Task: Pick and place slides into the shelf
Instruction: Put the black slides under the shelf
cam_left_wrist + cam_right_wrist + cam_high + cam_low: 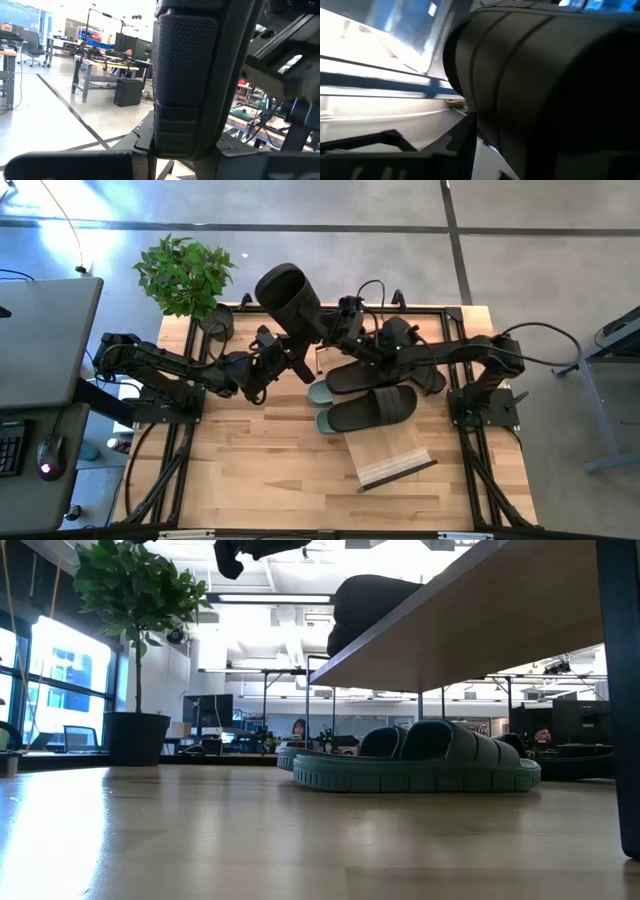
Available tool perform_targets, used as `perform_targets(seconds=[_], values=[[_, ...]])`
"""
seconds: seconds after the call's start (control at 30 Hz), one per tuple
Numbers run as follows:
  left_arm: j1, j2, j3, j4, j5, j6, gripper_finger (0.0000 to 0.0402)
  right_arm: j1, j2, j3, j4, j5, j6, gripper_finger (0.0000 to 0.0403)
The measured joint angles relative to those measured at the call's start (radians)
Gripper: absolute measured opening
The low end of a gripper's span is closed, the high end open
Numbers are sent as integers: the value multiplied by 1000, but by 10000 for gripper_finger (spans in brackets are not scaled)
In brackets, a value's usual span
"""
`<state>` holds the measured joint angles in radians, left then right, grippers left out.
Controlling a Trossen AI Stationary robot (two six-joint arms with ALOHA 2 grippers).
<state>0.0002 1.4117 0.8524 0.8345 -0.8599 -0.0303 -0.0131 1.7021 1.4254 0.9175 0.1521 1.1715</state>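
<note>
A black slide is held up above the table's far middle, strap end uppermost. My left gripper is shut on its lower end. My right gripper is on its right side. Two more black slides lie side by side on the shelf's sloping wooden plank. Under the plank two green slides rest on their soles on the table, their ends showing past the plank's left edge. My left gripper pinches the black slide's lower end between its two fingers, one on each flat face. The sole's ribbed edge faces the wrist camera. The slide stands up from the fingers, clear of the table. My right gripper meets the same slide near its strap, coming from the table's right side. The slide fills the wrist view and hides the place of contact. One finger shows beside it.
A potted plant stands at the table's far left corner. A desk with a keyboard and a mouse lies off the left edge. Bare wooden tabletop stretches across the near half.
</note>
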Motion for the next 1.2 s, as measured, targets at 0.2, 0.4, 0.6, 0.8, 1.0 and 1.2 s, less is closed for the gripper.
perform_targets(seconds=[0.2,0.4,0.6,0.8,1.0,1.2], values=[[0,0,0,0,0,1,70,15,-91,0,-234,25,-58,128],[0,0,0,1,-9,0,70,34,-164,0,-486,32,-97,128],[0,0,0,0,-11,-2,70,59,-224,0,-621,39,-131,128],[-3,0,0,0,48,-74,70,112,-328,0,-871,28,-202,128],[-43,-14,0,-101,142,-146,70,180,-472,0,-1117,87,-302,128],[-91,-76,0,-308,380,-337,70,229,-608,0,-1304,173,-371,128]])
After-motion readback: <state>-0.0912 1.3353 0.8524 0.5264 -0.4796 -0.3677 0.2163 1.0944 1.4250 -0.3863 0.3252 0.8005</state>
